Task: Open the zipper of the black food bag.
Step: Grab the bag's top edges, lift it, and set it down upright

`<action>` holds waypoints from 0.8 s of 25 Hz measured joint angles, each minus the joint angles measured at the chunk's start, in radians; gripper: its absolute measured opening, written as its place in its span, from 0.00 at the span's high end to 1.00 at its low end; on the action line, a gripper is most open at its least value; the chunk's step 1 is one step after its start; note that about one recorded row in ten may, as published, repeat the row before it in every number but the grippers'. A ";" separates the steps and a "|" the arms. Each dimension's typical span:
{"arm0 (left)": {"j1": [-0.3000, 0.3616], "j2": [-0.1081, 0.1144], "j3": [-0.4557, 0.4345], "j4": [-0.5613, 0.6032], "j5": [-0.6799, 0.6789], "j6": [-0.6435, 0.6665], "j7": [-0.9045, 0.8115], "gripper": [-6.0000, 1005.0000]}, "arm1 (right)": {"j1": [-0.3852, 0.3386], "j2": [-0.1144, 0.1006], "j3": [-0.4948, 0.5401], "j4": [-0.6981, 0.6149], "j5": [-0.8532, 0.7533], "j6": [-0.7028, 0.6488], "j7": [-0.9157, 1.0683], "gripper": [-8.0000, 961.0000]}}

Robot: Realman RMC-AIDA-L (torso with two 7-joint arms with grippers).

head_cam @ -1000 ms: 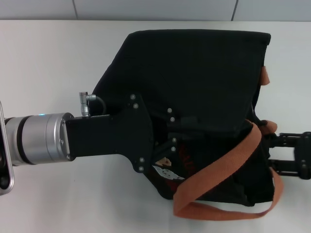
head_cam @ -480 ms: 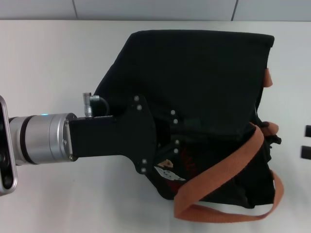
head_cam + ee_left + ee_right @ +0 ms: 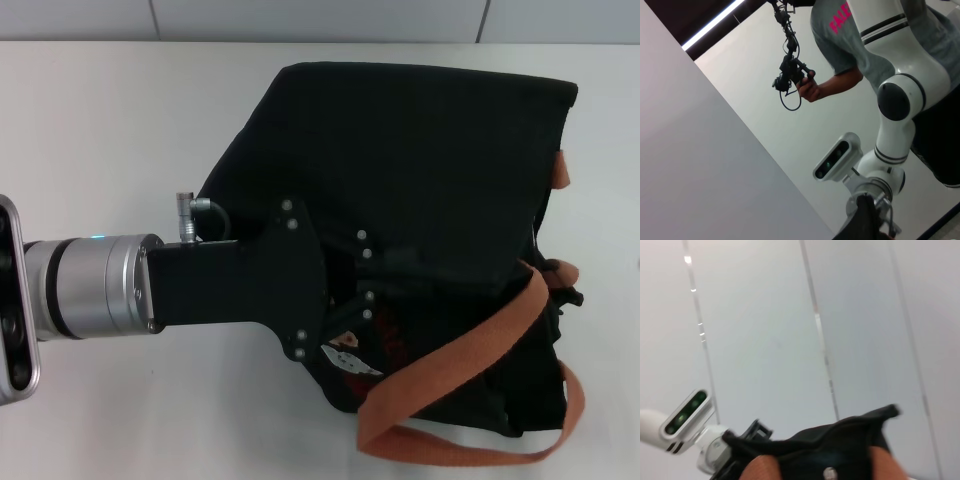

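Black food bag (image 3: 420,180) lying on its side on white table (image 3: 100,120), orange handles (image 3: 470,350) trailing. Left gripper (image 3: 345,290) pressed against bag, apparently to steady it; jaws nearly shut, but whether they grip fabric cannot be told. Zipper not visible. Right gripper out of head view.

flat white table top (image 3: 120,140) | pale grey panelled wall (image 3: 320,18) along the table's far edge | person in grey T-shirt with pink lettering (image 3: 840,30) holding a black cabled device (image 3: 790,75), against the wall
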 joint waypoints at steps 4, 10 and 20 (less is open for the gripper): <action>0.000 0.000 0.015 0.003 -0.010 0.000 0.000 0.90 | 0.028 0.045 -0.050 -0.019 -0.008 0.013 -0.058 0.40; 0.001 0.000 0.018 0.007 -0.012 0.000 0.001 0.90 | 0.078 0.045 -0.113 0.007 -0.011 0.051 -0.070 0.63; 0.001 0.000 0.022 0.006 -0.033 0.000 -0.002 0.90 | 0.095 0.047 -0.209 0.008 -0.007 0.097 -0.064 0.71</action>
